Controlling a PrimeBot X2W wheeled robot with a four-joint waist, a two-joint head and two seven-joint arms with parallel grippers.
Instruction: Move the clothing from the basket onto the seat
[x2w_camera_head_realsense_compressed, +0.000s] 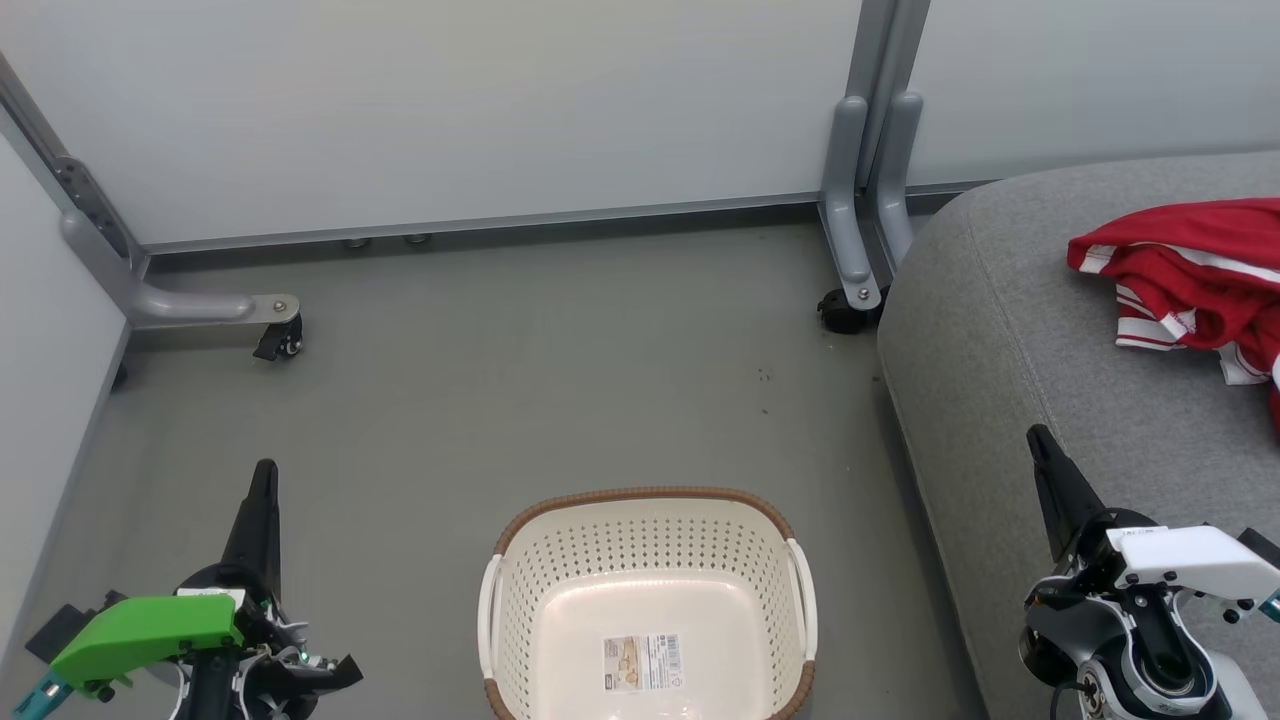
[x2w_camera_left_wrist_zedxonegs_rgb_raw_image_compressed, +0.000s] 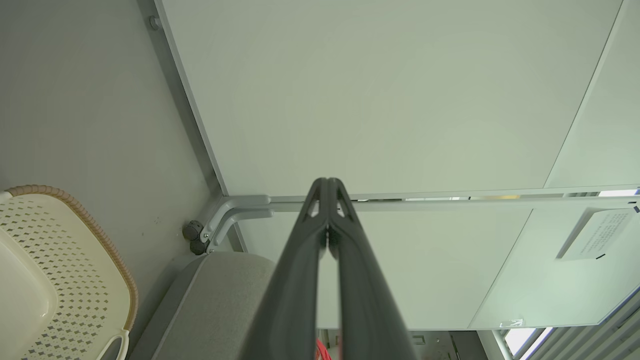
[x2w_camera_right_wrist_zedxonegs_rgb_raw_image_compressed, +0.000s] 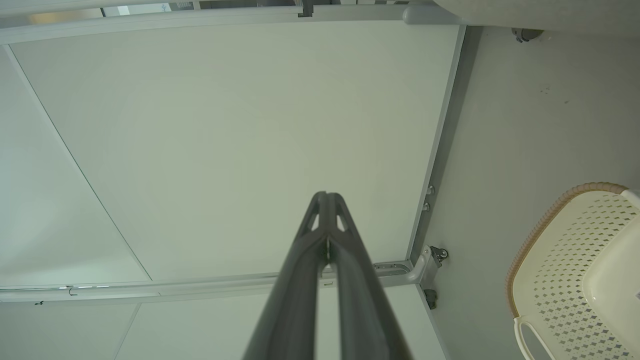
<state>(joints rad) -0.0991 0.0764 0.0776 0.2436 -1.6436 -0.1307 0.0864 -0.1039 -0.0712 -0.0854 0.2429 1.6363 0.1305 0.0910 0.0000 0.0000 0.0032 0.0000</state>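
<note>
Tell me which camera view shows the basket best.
The head view: the basket is seen from above, with both handles, the brown rim and the labelled bottom visible. The left wrist view catches one side at its left edge, the right wrist view one side at lower right.

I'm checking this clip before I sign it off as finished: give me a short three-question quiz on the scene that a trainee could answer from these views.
1. True or false: the basket holds a red garment.
2. Where does the clothing lie? A inside the basket; B on the seat; C draped over the basket's rim.
3. Fill in: the fingers of the left gripper and the right gripper are both ____ (open or shut).
Key: 1 false; 2 B; 3 shut.
</note>
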